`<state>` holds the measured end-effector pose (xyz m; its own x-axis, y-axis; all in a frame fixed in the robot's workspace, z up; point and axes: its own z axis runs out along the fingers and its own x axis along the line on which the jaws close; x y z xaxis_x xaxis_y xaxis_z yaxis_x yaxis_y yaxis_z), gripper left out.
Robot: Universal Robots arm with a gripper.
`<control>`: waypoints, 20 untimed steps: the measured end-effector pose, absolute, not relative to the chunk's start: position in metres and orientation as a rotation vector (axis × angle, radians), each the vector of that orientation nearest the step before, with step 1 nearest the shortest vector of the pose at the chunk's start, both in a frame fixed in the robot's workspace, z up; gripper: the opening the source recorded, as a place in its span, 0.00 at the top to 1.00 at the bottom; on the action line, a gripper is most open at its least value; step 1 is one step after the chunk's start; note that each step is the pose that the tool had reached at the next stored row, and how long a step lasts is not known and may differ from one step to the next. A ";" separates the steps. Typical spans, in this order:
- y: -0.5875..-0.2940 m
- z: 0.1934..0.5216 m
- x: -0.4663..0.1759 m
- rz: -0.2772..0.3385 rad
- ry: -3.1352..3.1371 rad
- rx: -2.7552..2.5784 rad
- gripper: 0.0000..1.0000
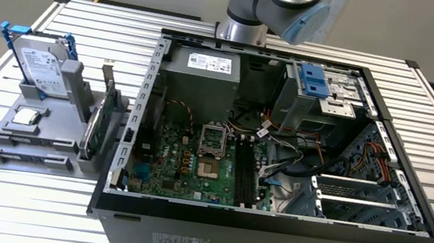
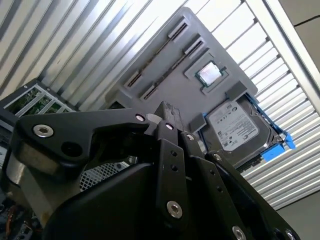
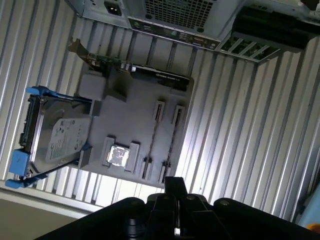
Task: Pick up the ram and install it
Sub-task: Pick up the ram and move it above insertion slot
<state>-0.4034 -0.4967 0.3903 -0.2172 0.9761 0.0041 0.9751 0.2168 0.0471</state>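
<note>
Working across the exterior view from its left: the silver hard drive (image 1: 41,68) with blue rails stands upright at the far end of the grey fixture tray (image 1: 51,152). A processor chip (image 1: 26,117) lies flat just in front of it. The green card (image 1: 102,121) with its metal bracket stands along the tray's edge nearest the case.

The ram (image 3: 153,139) — a thin dark strip seen edge-on in the first wrist view — sits in the long clipped holders on that tray. Whether both rows are occupied I cannot tell.

Further to the exterior view's right, the open computer case (image 1: 124,147) lies on its side with the motherboard (image 1: 186,162) exposed. The memory slots (image 1: 246,170) run beside the processor socket; they look unfilled, though not certainly.

My gripper (image 2: 165,112) hangs above the tray, well apart from it, fingers drawn together with nothing between them.

Judgement: the task is at its outset — ram not lifted, installation not begun.
</note>
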 end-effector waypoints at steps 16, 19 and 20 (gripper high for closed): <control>-0.497 0.390 -0.404 0.058 2.284 2.113 1.00; -0.497 0.390 -0.404 0.057 2.256 2.143 1.00; -0.497 0.390 -0.404 0.057 2.248 2.152 1.00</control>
